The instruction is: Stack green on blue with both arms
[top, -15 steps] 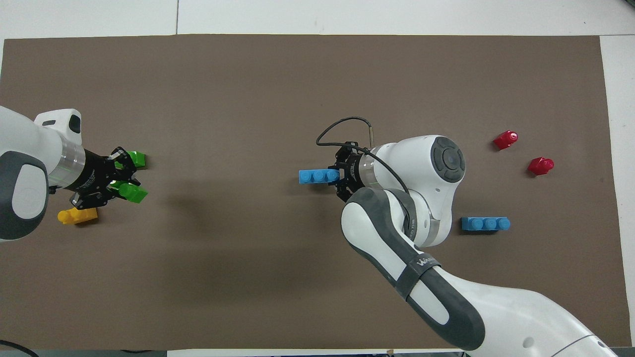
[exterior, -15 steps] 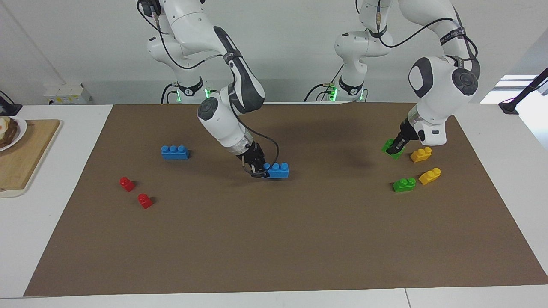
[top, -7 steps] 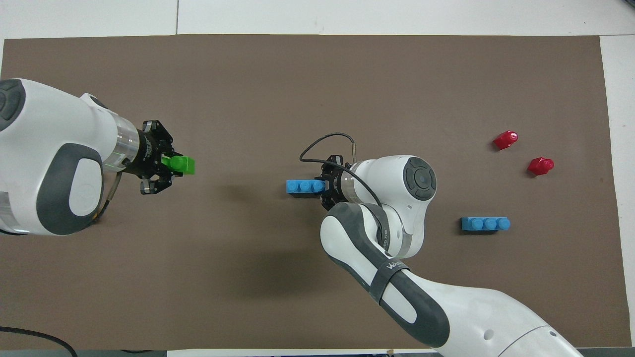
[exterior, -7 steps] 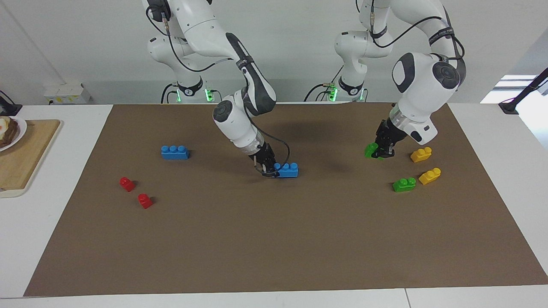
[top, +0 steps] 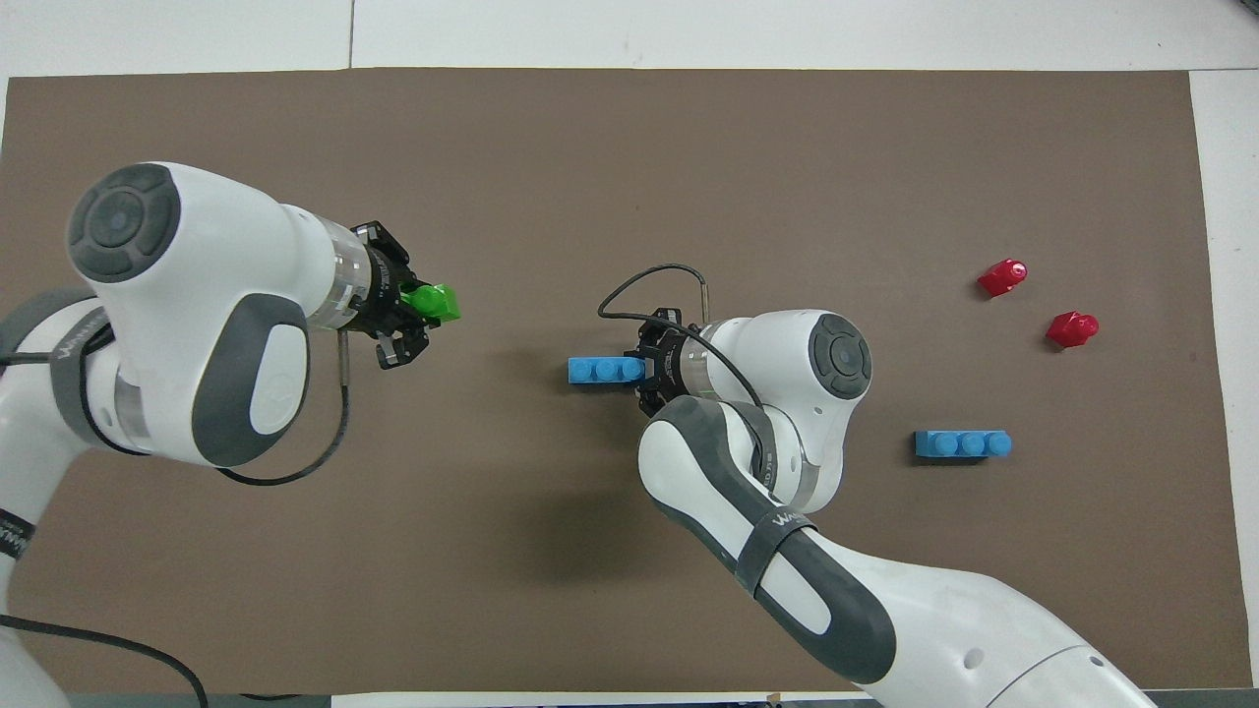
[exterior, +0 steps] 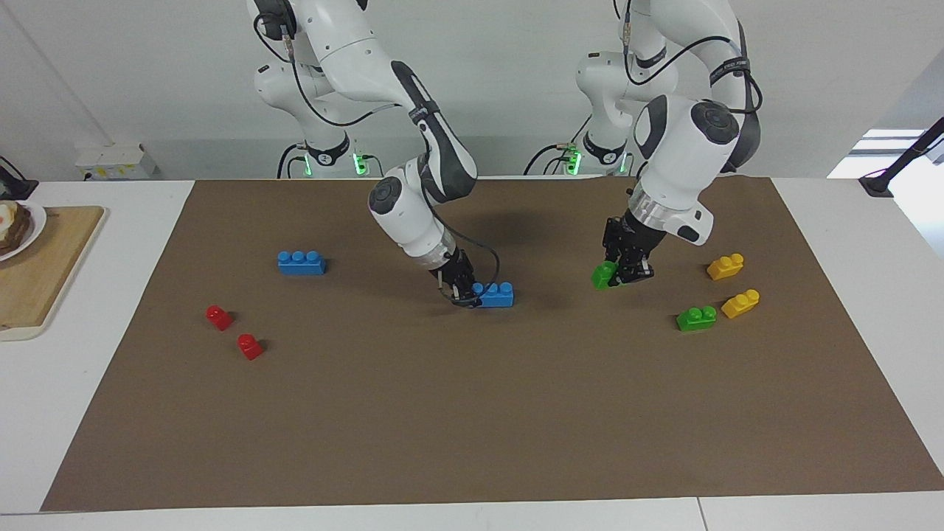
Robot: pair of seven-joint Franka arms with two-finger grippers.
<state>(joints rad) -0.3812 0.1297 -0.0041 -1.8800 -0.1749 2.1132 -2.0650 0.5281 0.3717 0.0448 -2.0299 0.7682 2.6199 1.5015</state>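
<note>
My right gripper [exterior: 463,291] [top: 649,372] is shut on one end of a long blue brick [exterior: 495,294] [top: 605,370], held level and low at the mat's middle with its studs up. My left gripper [exterior: 625,271] [top: 405,317] is shut on a small green brick [exterior: 605,275] [top: 434,302], tilted and raised well above the mat. That green brick hangs over the mat between the held blue brick and the loose bricks at the left arm's end, with a clear gap to the blue one.
A second blue brick [exterior: 301,262] [top: 962,444] and two red bricks [exterior: 219,316] [exterior: 250,346] lie toward the right arm's end. Another green brick [exterior: 696,318] and two yellow bricks [exterior: 726,266] [exterior: 740,303] lie toward the left arm's end. A wooden board [exterior: 44,273] sits off the mat.
My left gripper has lifted the green brick away from the yellow bricks and carried it toward the blue brick. My right gripper shifted the blue brick slightly toward the left arm's end, then held still.
</note>
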